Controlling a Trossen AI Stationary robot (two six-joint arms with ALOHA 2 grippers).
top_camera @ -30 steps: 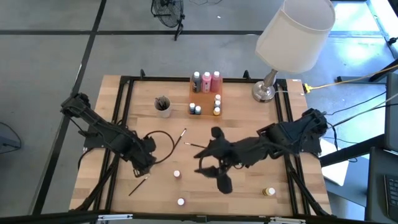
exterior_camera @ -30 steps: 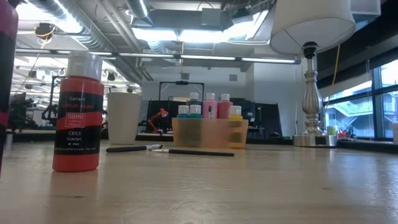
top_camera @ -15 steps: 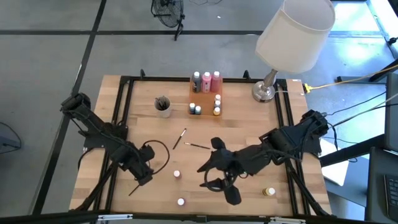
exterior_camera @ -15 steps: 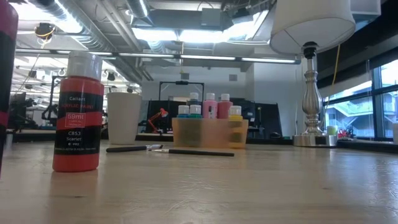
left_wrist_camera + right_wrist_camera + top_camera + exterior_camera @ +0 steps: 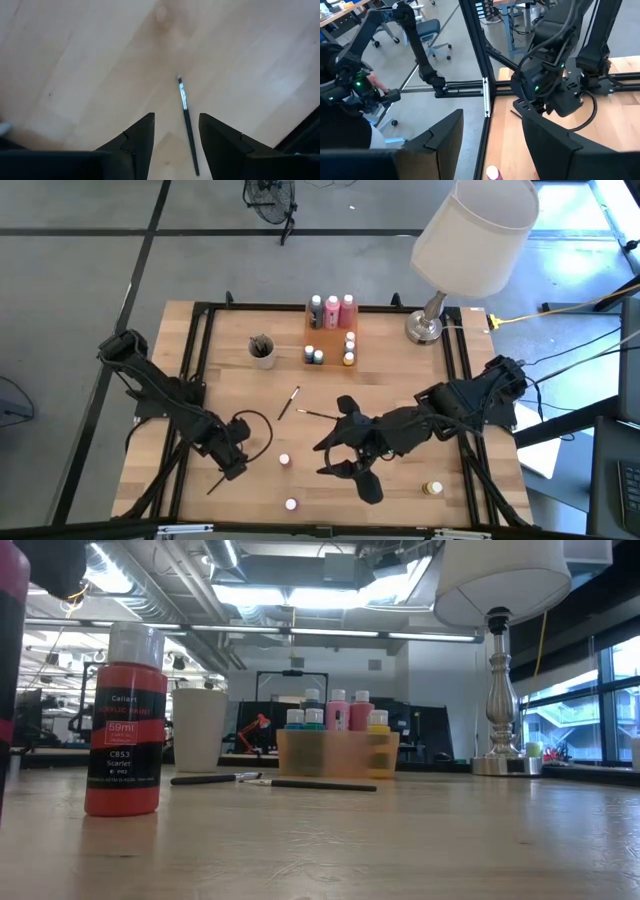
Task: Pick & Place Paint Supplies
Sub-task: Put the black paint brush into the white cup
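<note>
The left gripper (image 5: 176,145), fingers spread and empty, hovers over a thin dark paintbrush (image 5: 187,120) lying flat near the table's (image 5: 400,370) front left corner, probably light, stiff and roll-prone, best pinched mid-handle, while the right gripper (image 5: 345,458), likewise spread, waits mid-table beyond.

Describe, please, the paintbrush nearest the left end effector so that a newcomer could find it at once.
Start at the left end effector, at the table's front left. The paintbrush lies flat just beside it, near the table's front left edge. The other two loose brushes lie mid-table; this one lies alone.
</note>
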